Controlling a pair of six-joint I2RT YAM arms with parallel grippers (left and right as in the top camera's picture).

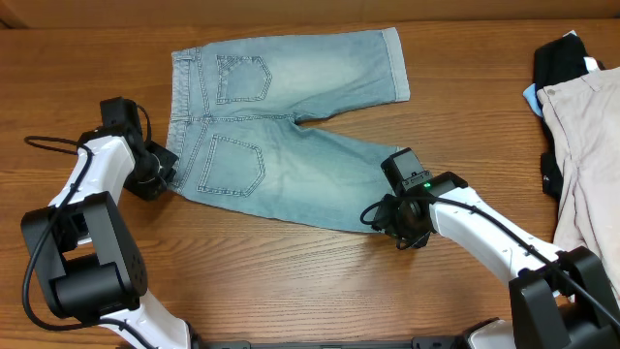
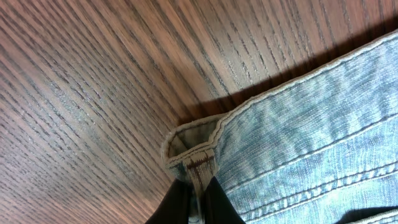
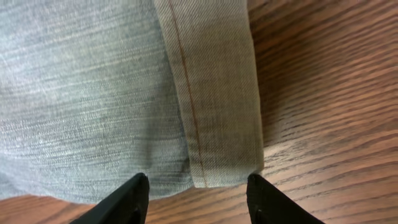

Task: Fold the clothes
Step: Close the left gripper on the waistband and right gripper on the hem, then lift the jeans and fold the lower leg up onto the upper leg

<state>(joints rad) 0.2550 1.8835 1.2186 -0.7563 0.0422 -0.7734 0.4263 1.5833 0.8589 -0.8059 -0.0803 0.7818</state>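
Note:
The light-blue jeans (image 1: 281, 126) lie flat on the wooden table, back pockets up, waistband at the left, legs spread toward the right. My left gripper (image 1: 167, 173) is shut on the lower corner of the waistband; in the left wrist view the fingers (image 2: 194, 202) pinch the denim by a belt loop (image 2: 200, 163). My right gripper (image 1: 387, 215) is open at the cuffed hem of the near leg; in the right wrist view its fingers (image 3: 198, 199) straddle the corner of the cuff (image 3: 214, 93) without touching it.
Beige trousers (image 1: 586, 145) and a black garment (image 1: 562, 60) lie piled at the table's right edge. A cable runs along the left arm.

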